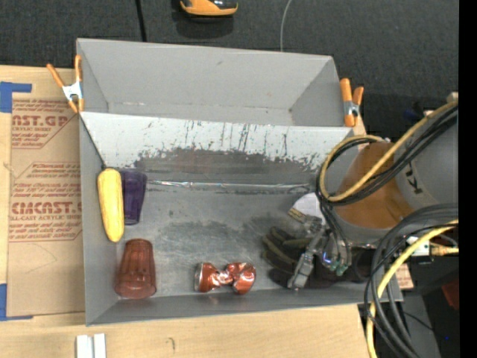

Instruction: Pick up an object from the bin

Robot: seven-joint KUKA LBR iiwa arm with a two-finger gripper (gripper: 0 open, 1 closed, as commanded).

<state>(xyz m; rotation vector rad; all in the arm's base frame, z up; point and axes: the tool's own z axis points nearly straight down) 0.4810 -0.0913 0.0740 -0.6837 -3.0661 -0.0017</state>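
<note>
My gripper (304, 267) is low in the bin's front right corner, reaching in from the right. It sits right on a dark, ridged, lumpy thing (277, 246) that lies on the floor there, and part of that thing is hidden under it. A crushed red and silver can (224, 277) lies on its side just left of the dark thing, near the front wall. A small white scrap (305, 203) shows behind the gripper, partly covered by the arm.
Along the left wall lie a yellow corn-like piece (111, 203), a purple cup (134, 195) beside it and a brownish-red cup (136, 268) on its side at the front left. The arm, its orange cover and cables crowd the right side.
</note>
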